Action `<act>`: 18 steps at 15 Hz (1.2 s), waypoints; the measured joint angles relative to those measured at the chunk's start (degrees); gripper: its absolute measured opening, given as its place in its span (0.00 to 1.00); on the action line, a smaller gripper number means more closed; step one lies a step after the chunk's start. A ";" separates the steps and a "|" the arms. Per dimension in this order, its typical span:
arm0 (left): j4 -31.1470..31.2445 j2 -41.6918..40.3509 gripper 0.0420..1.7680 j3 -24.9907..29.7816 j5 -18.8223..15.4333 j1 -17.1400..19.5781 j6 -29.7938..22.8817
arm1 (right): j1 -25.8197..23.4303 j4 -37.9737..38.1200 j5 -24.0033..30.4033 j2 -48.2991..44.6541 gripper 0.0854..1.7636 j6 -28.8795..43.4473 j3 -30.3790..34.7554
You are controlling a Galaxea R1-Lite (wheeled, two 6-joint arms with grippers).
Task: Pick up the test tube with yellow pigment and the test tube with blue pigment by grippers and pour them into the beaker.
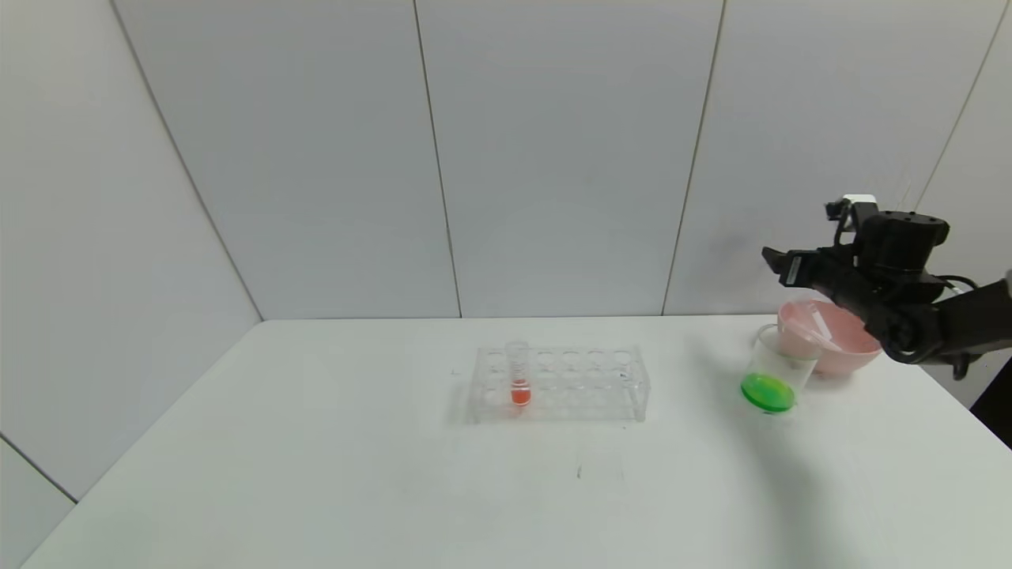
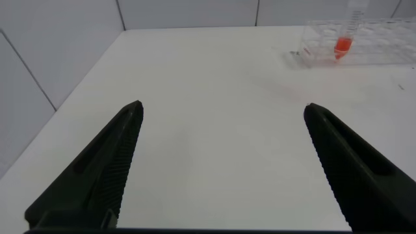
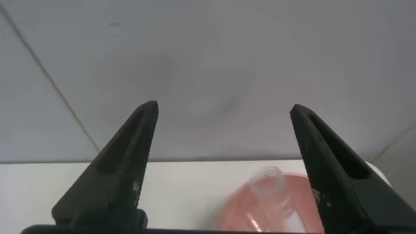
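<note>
The beaker stands at the right of the table and holds bright green liquid at its bottom. No tube with yellow or blue liquid shows. Empty clear tubes lie in the pink bowl behind the beaker; one also shows in the right wrist view. My right gripper is open and empty, raised above the bowl and pointing at the wall; its own view shows the same. My left gripper is open and empty above bare table, out of the head view.
A clear many-holed rack stands mid-table with one tube of orange-red liquid in it; the rack also shows far off in the left wrist view. The pink bowl sits near the table's right edge. Grey wall panels stand behind the table.
</note>
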 joint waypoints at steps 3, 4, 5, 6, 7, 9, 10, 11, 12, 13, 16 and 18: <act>0.00 0.00 1.00 0.00 0.00 0.00 0.00 | 7.72 0.87 -3.55 -0.50 0.87 0.02 -2.12; 0.00 0.00 1.00 0.00 0.00 0.00 0.02 | 9.91 0.98 -4.12 -1.38 0.88 0.02 -2.10; 0.00 0.00 1.00 0.00 0.00 0.00 0.00 | 11.30 0.84 -4.24 -2.54 0.89 0.02 -1.39; 0.00 0.00 1.00 0.00 0.00 0.00 0.00 | 12.24 0.51 -4.34 -4.11 0.90 0.02 -0.11; 0.00 0.00 1.00 0.00 0.00 0.00 0.02 | 12.90 0.16 -4.32 -6.21 0.91 0.02 1.84; 0.00 0.00 1.00 0.00 0.00 0.00 0.00 | 13.53 -1.29 -4.18 -11.30 0.92 0.02 6.64; 0.00 0.00 1.00 0.00 -0.02 0.00 0.00 | 13.62 -2.63 -4.05 -14.60 0.93 0.02 10.00; 0.00 0.00 1.00 0.00 0.00 0.00 0.00 | 13.56 -4.08 -3.94 -17.92 0.93 0.00 13.45; 0.00 0.00 1.00 0.00 0.00 0.00 0.00 | 13.36 -5.51 -3.91 -21.42 0.94 -0.06 16.90; 0.00 0.00 1.00 0.00 0.00 0.00 0.00 | 13.09 -6.60 -3.91 -25.31 0.94 -0.13 20.59; 0.00 0.00 1.00 0.00 0.00 0.00 0.00 | 11.72 -7.89 -4.29 -36.96 0.95 -0.27 29.93; 0.00 0.00 1.00 0.00 0.00 0.00 0.00 | 10.36 -8.11 -4.45 -44.90 0.95 -0.33 35.55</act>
